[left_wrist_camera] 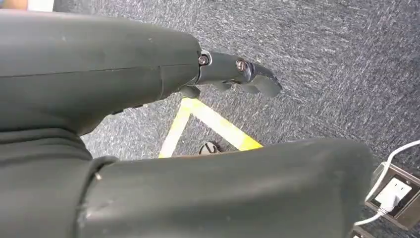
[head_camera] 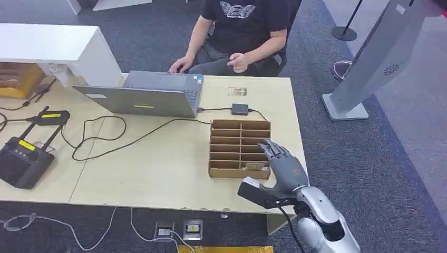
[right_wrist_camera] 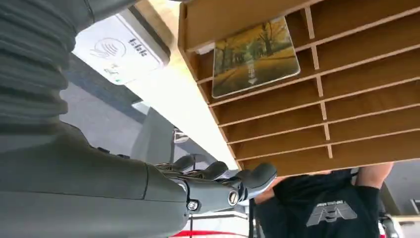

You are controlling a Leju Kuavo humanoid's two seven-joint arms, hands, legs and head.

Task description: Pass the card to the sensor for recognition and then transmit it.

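The right hand [head_camera: 282,166] is hovering empty, fingers spread, beside the wooden slot rack [head_camera: 240,147]. Judging by this, the pick-up is not yet done: the next move calls for pinching the card [right_wrist_camera: 255,57].

We are in an office: grey carpet [head_camera: 369,153], a pale wooden desk [head_camera: 168,168] with a laptop [head_camera: 153,95], trailing cables [head_camera: 105,142] and a floor socket [head_camera: 179,230], and a person [head_camera: 237,31] seated at the far side.

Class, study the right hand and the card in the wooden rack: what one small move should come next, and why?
Probably lower the right hand toward the card and pinch it: the hand hovers open above the wooden rack, holding nothing, while the card sits in a near-row slot.
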